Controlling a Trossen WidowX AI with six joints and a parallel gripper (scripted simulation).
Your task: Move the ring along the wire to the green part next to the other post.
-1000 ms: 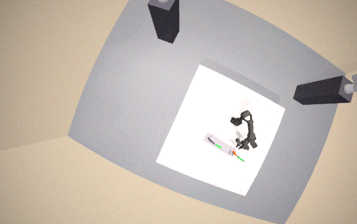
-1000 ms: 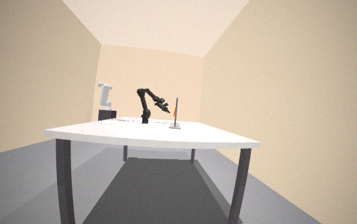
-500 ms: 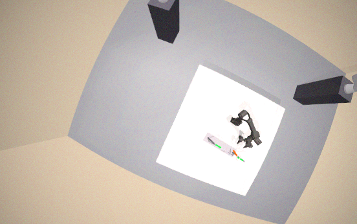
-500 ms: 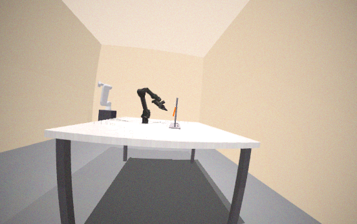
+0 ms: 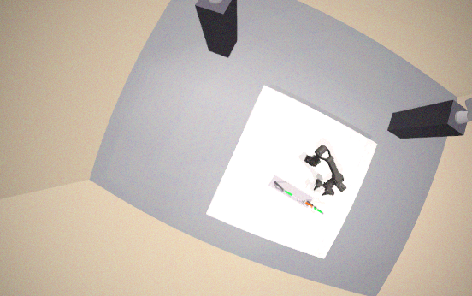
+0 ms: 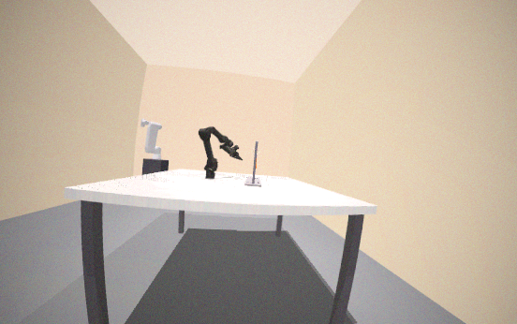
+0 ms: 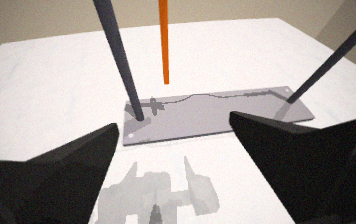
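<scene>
The orange handle (image 5: pixel 308 204) (image 6: pixel 256 165) (image 7: pixel 164 45) hangs down, its lower end free above the base plate (image 5: pixel 272 180) (image 6: pixel 253 184) (image 7: pixel 200 122). In the wrist view it is just right of the near-left post (image 7: pixel 120 60); the other post (image 7: pixel 325 67) is far right. The ring is above that view and too small to make out elsewhere. The top view shows one green part (image 5: pixel 288 193) toward the left post and another green part (image 5: pixel 318 210) at the handle's end. My gripper (image 5: pixel 321 191) (image 6: pixel 242 159) (image 7: pixel 175 122) is open and empty, short of the handle and posts, with a visible gap.
The base plate stands on the white table (image 5: pixel 248 171) (image 6: pixel 187 192) (image 7: pixel 60 75). Shadows of the wire and ring fall on the plate, and the gripper's shadow falls in front of it. A white robot (image 6: pixel 152 138) on a dark pedestal (image 6: pixel 155 167) stands beyond the table.
</scene>
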